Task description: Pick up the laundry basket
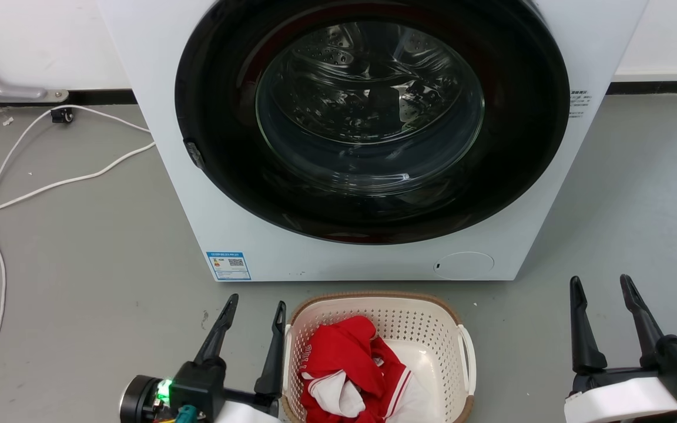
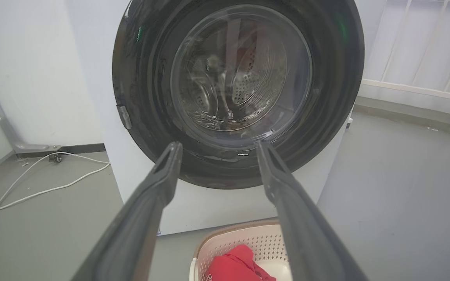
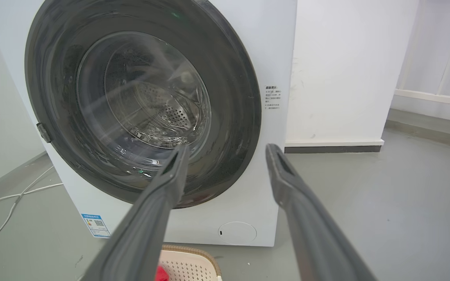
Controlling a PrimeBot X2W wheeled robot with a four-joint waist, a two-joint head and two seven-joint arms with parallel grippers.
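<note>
I have my right claw [image 3: 227,150] spread wide and holding nothing, both dark fingers aimed at a white front-loading washing machine [image 3: 275,58]. One fingertip overlaps the lower part of its round glass door [image 3: 143,101]; the other sits just past the door's dark ring. Low between the fingers, a laundry basket [image 3: 193,259] peeks in, with red cloth [image 3: 162,274] inside. Off to the claw's left are a blue energy label [image 3: 96,225] and a white cable [image 3: 14,197].

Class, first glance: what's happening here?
A two-armed robot faces a closed washing machine. The laundry basket sits on the floor before it, holding red and white clothing. The left gripper is open close beside the basket's left side; the right gripper is open, well off to its right. Nothing is gripped yet.
</note>
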